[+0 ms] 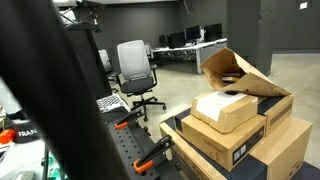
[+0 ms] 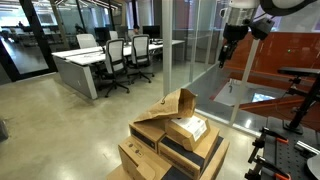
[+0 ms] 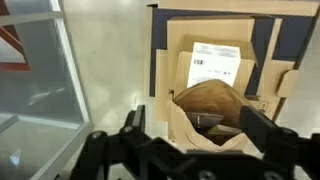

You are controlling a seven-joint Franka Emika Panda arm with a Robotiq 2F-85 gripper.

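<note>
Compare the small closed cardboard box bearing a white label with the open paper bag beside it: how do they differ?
The small labelled cardboard box is shut flat; the brown paper bag is open. The small box carries a white label; the open bag shows none. Both are brown, atop the same stack of larger boxes.

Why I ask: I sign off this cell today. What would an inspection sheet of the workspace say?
surface: smooth grey floor; black perforated bench beside the boxes.
job's things: open brown paper bag, small packaged items inside; small labelled box beside it; both sit on a stack of cartons.
clutter: orange-handled clamps on the bench.
grippers: hand open, empty, high above the boxes.
cables: nothing seen.
surroundings: office chairs, desks, glass partition.
</note>
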